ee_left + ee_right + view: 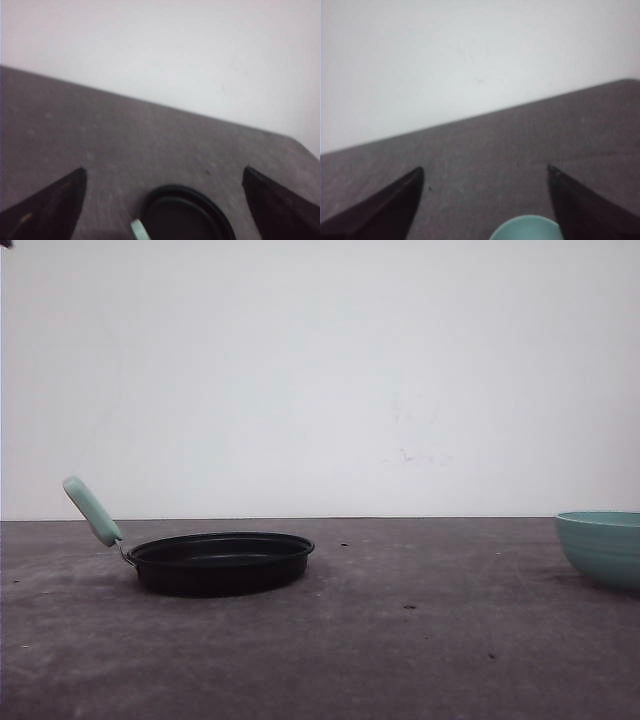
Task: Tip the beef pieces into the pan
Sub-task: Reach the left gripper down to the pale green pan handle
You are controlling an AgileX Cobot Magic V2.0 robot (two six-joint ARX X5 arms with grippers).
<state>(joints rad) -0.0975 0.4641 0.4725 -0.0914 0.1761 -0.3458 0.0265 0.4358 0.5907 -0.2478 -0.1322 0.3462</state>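
The black pan [220, 562] sits on the dark table at the left, its mint-green handle [92, 511] angled up and to the left. In the left wrist view the pan [187, 215] lies ahead of and below my left gripper [165, 172], which is open and holds nothing; a bit of the handle [140, 230] shows too. A teal bowl [602, 546] stands at the right edge of the table. My right gripper [485, 170] hangs open and empty above that bowl [527, 228]. The beef pieces are out of view.
The dark grey table [400, 640] stretches between pan and bowl, with a few small specks on it. A plain white wall [320, 370] stands behind the table's far edge.
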